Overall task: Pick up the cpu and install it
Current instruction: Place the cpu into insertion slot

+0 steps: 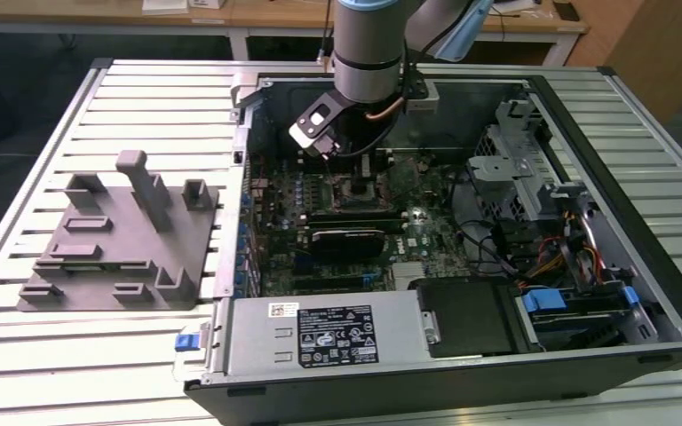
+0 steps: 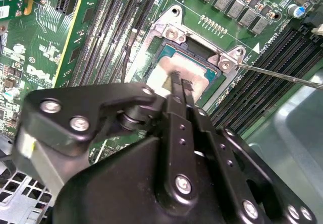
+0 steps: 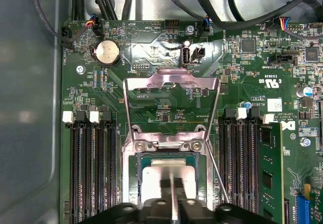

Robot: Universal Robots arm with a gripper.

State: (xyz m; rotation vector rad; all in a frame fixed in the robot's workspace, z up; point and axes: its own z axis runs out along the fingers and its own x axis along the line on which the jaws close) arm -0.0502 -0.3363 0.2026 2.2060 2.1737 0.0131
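The arm reaches down into the open computer case (image 1: 643, 266), with its gripper (image 2: 180, 80) over the processor socket. The fingers are drawn together, with only a thin slit between them and nothing held. The cpu (image 3: 155, 177) lies flat in the socket just beneath their tips. The load plate (image 3: 171, 80) stands raised. I cannot tell whether the tips touch the chip.

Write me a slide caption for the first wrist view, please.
Gripper directly above the cpu, which lies in the open socket frame on the green motherboard.
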